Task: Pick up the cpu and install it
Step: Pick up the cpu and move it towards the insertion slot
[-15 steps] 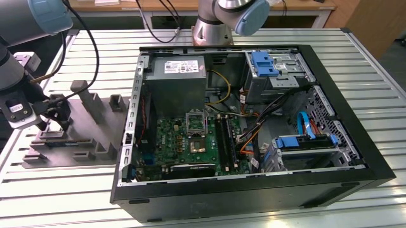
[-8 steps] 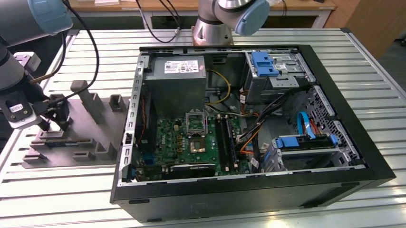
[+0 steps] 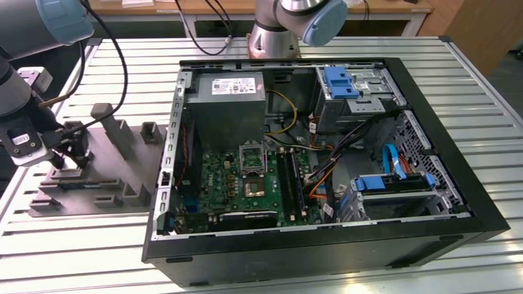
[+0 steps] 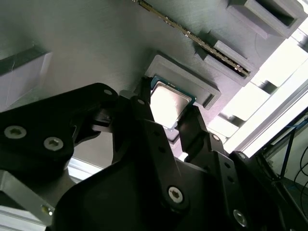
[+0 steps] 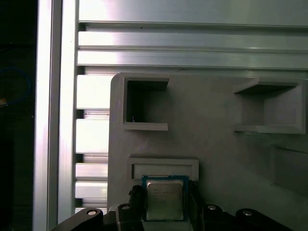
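The gripper (image 3: 70,160) is hanging over the grey block (image 3: 122,147) on the bench (image 3: 82,257), at the exterior view's left. It is pinching the cpu (image 5: 164,199) by two edges. The cpu is lying flat in the block's little pocket, which is stopping it sliding.

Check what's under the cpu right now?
The grey fixture block lies under the cpu, at a raised-rim pocket. The pocket's floor and the chip's underside are hidden by the chip itself.
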Available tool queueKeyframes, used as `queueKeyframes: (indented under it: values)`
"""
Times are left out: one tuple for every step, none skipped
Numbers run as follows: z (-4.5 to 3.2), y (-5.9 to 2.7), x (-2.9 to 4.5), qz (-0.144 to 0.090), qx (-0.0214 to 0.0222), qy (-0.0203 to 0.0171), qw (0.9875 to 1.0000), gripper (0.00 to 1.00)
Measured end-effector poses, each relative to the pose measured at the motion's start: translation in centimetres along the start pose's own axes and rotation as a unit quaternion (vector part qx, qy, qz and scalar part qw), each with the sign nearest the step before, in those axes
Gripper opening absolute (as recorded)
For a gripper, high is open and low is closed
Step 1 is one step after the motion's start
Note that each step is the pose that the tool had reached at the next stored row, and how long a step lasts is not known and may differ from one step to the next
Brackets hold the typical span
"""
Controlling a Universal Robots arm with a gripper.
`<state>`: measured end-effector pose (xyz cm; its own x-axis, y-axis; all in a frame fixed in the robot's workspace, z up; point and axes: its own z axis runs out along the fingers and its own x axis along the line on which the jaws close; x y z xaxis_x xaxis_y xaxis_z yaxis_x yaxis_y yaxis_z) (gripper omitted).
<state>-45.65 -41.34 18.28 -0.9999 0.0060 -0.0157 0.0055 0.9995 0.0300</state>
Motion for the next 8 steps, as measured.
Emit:
queueKeyframes:
  values:
    - [-0.01,0.00,0.00,0.000,0.0000,-0.0001,1.0000,0.47]
    - [-0.04,0.00,-0.01,0.000,0.0000,0.0000,1.0000,0.47]
    - [-0.10,0.00,0.00,0.000,0.0001,0.0001,1.0000,0.47]
    - [-0.15,0.00,0.00,0.000,0.0001,0.0001,1.0000,0.47]
    - [-0.21,0.00,0.00,0.000,0.0001,0.0001,1.0000,0.47]
    - [-0.27,0.01,0.00,0.000,0.0001,0.0001,1.0000,0.47]
    - [-0.34,0.01,0.00,0.000,0.0001,0.0001,1.0000,0.47]
    - [-0.42,0.01,-0.01,0.000,0.0001,0.0001,1.0000,0.47]
